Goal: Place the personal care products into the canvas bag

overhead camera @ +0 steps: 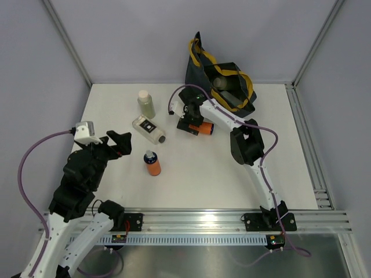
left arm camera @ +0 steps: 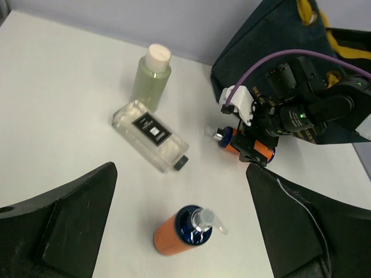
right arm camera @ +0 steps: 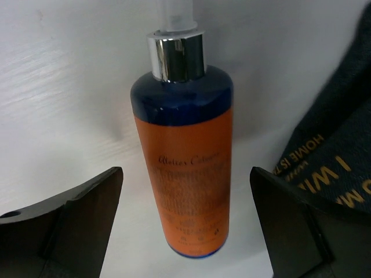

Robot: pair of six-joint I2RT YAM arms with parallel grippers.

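Centring the spread right gripper [right arm camera: 185, 226] on the orange bottle [right arm camera: 184, 150] beside the canvas bag [right arm camera: 339, 145] is advised before closing.

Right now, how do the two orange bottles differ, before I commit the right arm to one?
The nearer orange bottle stands upright; the far orange bottle lies on its side. The nearer one stands alone mid-table; the far one lies beside the bag, between the right arm's open fingers, which do not grip it yet. Both have orange bodies, dark blue shoulders and clear pump tops.
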